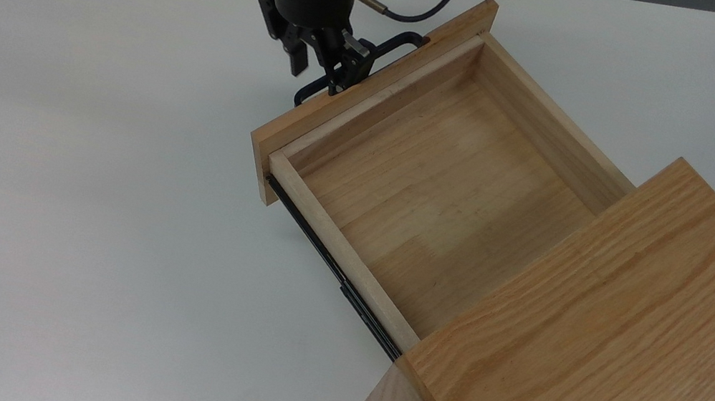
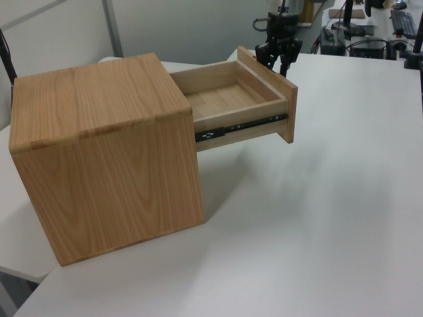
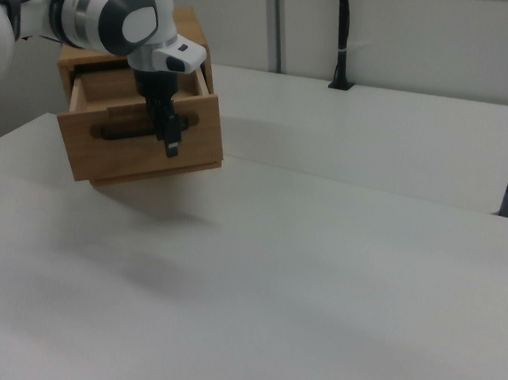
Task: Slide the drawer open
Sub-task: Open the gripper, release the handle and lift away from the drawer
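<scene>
In the top view, the gripper (image 1: pixel 316 71), its fingers spread apart around the black handle (image 1: pixel 358 66), stands at the front panel of the drawer (image 1: pixel 432 191), which is pulled far out of the oak casing (image 1: pixel 602 343), its long axis pointing up-left away from it.

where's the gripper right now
In the top view's upper middle, the black two-finger gripper straddles the thin black U-shaped handle on the light-wood drawer.
</scene>
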